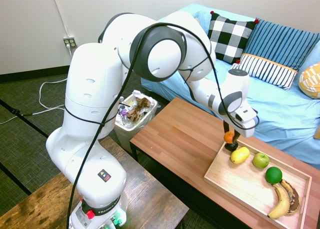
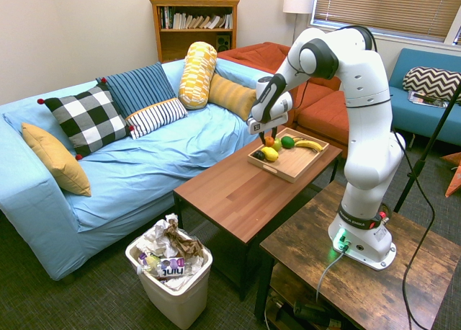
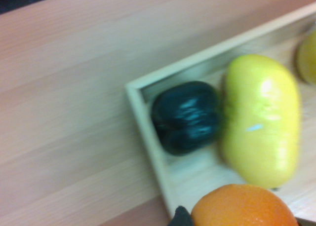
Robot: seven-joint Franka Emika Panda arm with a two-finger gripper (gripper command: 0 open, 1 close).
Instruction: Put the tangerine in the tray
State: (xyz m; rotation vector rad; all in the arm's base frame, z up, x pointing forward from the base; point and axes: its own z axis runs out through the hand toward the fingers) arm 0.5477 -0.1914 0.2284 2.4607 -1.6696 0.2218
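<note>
Right under the wrist, the tangerine (image 3: 244, 206) is bulging into the close-up view, and the first exterior view is showing it pinched between the fingers of the gripper (image 1: 229, 138), hanging above the back left corner of the tray (image 1: 225, 181) without touching it. Just below, a dark, almost black fruit (image 3: 187, 116) is sitting tight in that corner, pressing against the lemon (image 3: 260, 120). Further along the tray, the green apple (image 1: 260, 160) is resting beside the lemon, then the lime (image 1: 273, 175), and at the far end the bananas (image 1: 285, 198) are lying along the rim.

Here is the worry: this corner is looking crowded. Released here, the tangerine is likely landing on the dark fruit or the lemon, and it could be rolling off over the low rim onto the wooden table (image 1: 180, 134). The open patch of tray is looking safer.
</note>
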